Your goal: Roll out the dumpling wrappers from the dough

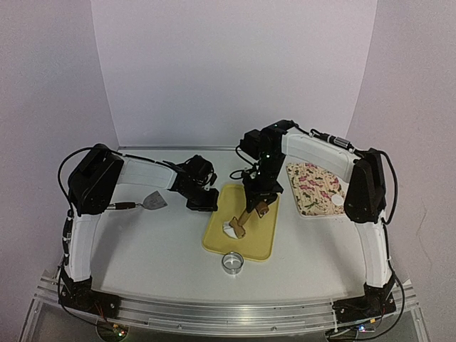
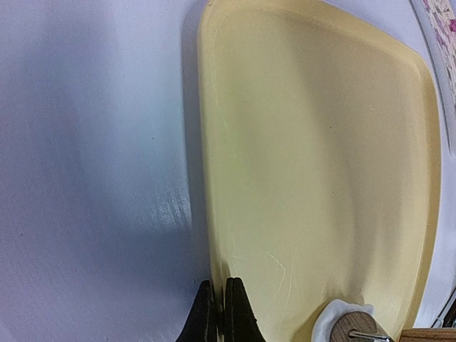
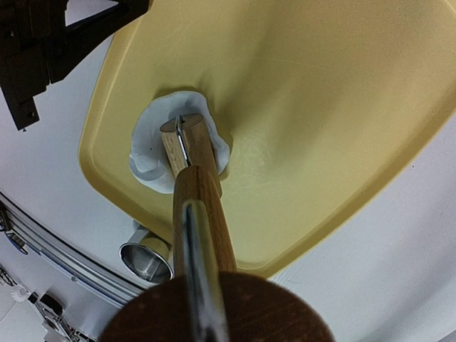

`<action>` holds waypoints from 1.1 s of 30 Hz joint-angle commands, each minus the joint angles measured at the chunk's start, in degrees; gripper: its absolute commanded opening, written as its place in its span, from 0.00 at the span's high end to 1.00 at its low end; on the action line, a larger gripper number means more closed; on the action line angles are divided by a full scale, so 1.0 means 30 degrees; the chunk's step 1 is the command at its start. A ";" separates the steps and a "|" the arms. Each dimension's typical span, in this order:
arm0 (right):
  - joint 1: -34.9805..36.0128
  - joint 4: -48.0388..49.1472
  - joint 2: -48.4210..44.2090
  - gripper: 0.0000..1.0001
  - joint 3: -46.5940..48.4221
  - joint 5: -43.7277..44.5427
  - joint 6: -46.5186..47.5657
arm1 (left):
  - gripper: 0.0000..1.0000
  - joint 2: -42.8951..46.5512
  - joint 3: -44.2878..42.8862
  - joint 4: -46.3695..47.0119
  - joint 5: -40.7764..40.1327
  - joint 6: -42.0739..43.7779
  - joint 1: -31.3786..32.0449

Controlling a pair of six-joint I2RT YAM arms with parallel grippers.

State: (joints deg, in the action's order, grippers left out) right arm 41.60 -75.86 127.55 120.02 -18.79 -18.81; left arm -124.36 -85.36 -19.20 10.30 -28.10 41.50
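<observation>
Yellow plastic tray [image 1: 260, 239]: a rounded rectangle lying flat on the white table [image 1: 142, 249], in the middle between the two arms.
White dough piece [image 3: 146, 142]: flattened, with an uneven edge, on the near left part of the tray. The tip of the roller presses on it.
Wooden roller [image 1: 246, 217]: light brown, with a metal bar along it and a thick round handle end. It slants from the right gripper down and to the left, onto the dough.
Right gripper [image 1: 258, 204]: over the far part of the tray, its jaws narrowed around the upper end of the roller. Its own wrist view shows only the roller, not the fingertips.
Left gripper [image 1: 205, 204]: low at the tray's far left edge. Its dark fingers [image 2: 241, 324] are closed on the tray's rim.
Dumpling wrapper [image 1: 337, 201]: one small white round disc, lying on the near right corner of the flowered board, well apart from the dough on the tray.
Flowered board [image 1: 310, 182]: cream, rectangular, printed in pink and green, on the table just right of the tray.
Shiny metal ring cutter [image 1: 232, 263]: on the table just near of the tray's near edge, not touching the dough.
Grey metal scraper [image 1: 154, 201]: dark handle, flat on the table to the left, beside the left arm.
</observation>
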 commanded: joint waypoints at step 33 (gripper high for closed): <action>-0.2116 -0.4450 0.0922 1.00 -0.2028 0.7690 0.0138 | 1.00 -0.0062 0.1187 -0.2109 -0.1236 0.0166 -0.0416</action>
State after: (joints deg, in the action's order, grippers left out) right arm 36.11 -75.47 125.02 117.33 -12.14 -18.12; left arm -124.01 -84.50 -18.37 10.33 -28.10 41.41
